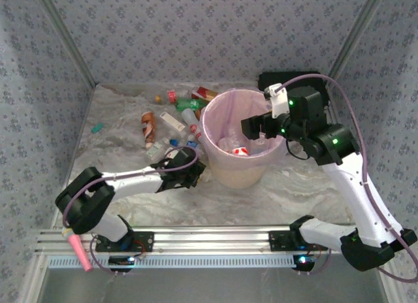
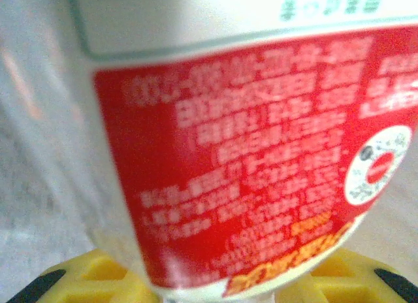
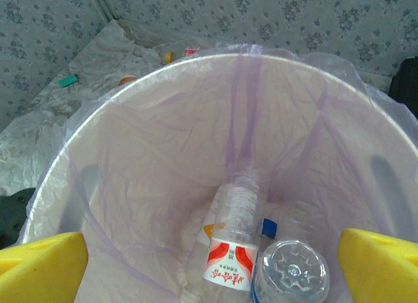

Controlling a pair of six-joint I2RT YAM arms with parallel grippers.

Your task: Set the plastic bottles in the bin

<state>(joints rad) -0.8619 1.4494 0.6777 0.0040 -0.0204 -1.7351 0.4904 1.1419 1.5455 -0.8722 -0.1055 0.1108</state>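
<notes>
Low on the table, just left of the bin (image 1: 210,123), my left gripper (image 1: 188,168) is closing on a clear plastic bottle with a red label (image 2: 248,166). That bottle sits between the yellow fingers (image 2: 98,273) and blocks most of the left wrist view. My right gripper (image 1: 258,128) hangs open over the bin's mouth with nothing between its yellow fingers (image 3: 39,267). Down in the pink-lined bin (image 3: 196,64) lie clear bottles, one red-labelled (image 3: 234,241) and one showing its base (image 3: 290,275). Several more plastic bottles (image 1: 173,120) lie scattered on the table left of and behind the bin.
A crinkled white sheet (image 1: 124,143) covers the table. A black case (image 1: 269,77) stands behind the bin. A pink tube (image 1: 80,249) rests by the left arm's base at the near rail. A small teal piece (image 1: 97,128) lies at the far left.
</notes>
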